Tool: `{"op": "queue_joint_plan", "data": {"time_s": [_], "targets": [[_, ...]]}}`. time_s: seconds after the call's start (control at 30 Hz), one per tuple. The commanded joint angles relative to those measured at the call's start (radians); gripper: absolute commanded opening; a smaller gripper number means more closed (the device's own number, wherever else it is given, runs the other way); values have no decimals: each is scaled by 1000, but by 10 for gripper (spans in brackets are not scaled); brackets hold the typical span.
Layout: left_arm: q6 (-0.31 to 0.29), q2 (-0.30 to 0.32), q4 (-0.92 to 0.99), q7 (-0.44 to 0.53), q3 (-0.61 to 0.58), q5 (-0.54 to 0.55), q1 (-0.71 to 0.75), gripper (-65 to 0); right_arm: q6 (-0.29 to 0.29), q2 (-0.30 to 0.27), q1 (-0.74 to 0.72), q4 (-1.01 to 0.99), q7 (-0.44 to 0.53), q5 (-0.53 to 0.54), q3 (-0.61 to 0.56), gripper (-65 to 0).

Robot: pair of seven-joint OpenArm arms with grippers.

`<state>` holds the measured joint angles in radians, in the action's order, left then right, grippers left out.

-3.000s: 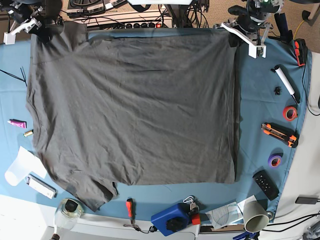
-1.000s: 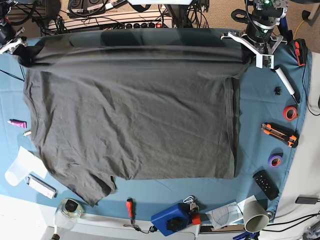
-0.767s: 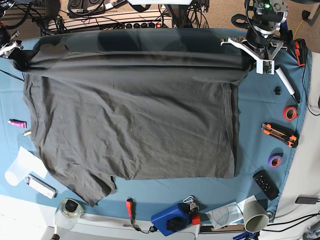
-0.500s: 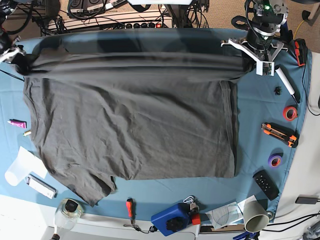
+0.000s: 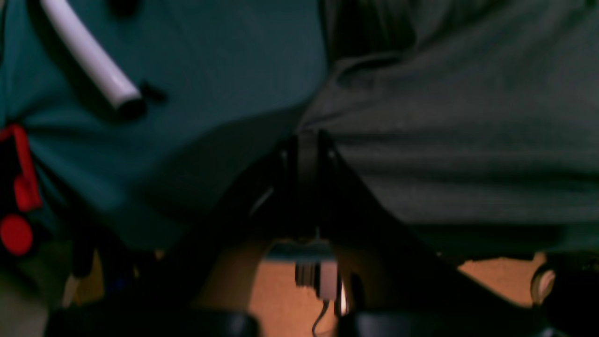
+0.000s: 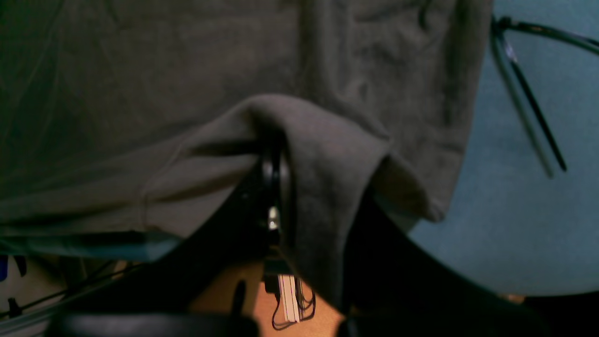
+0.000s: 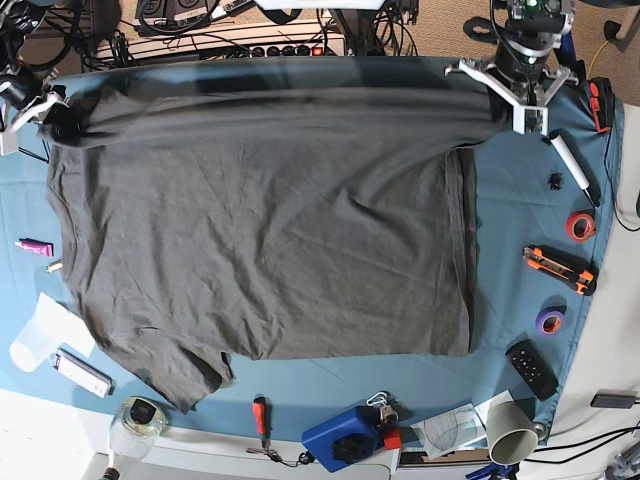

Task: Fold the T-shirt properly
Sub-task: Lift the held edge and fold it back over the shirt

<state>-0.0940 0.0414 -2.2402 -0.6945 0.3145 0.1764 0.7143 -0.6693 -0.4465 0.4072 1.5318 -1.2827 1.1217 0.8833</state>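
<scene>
The dark grey T-shirt (image 7: pixel 260 230) lies spread on the teal table cloth (image 7: pixel 520 200). Its far edge is lifted and stretched as a taut band between both grippers. My left gripper (image 7: pixel 497 108) is shut on that edge's corner at the base view's right. In the left wrist view its fingers (image 5: pixel 306 140) pinch the T-shirt (image 5: pixel 468 117). My right gripper (image 7: pixel 55 118) is shut on the other end, at the base view's left. In the right wrist view the T-shirt (image 6: pixel 164 70) drapes over the closed gripper (image 6: pixel 273 154) and hides its fingertips.
Along the right edge lie a white marker (image 7: pixel 572 165), red tape (image 7: pixel 580 226), an orange knife (image 7: pixel 560 268), purple tape (image 7: pixel 550 321) and a remote (image 7: pixel 531 369). At the front stand a screwdriver (image 7: pixel 260 415), a blue device (image 7: pixel 345 437), a cup (image 7: pixel 512 433) and a jar (image 7: pixel 140 418).
Three seconds ago the shirt lay flat. Over the last second the lifted far edge has stayed stretched, and my right gripper's end has moved slightly nearer and inward. Both grips hold.
</scene>
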Motion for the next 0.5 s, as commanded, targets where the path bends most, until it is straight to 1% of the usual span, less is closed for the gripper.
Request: {"op": "queue_joint_plan", "data": {"time_s": [0.0,0.27,0.37,0.47], "targets": [[8,3,-14,23,4,-8,1,-650,14,-27,-11,14,26,2,14,-650],[8,3,25,48,2,-8,-72,-650,16,-27,-89,14,34,-41,8,-650],[8,3,86,48,2,-5,-117,-650,21,-27,-94,14,46,-51,-30,-650],[8,3,126,48,2,-5,-164,-650,21,-27,-95,14,106,-109,-92,-650]]}}
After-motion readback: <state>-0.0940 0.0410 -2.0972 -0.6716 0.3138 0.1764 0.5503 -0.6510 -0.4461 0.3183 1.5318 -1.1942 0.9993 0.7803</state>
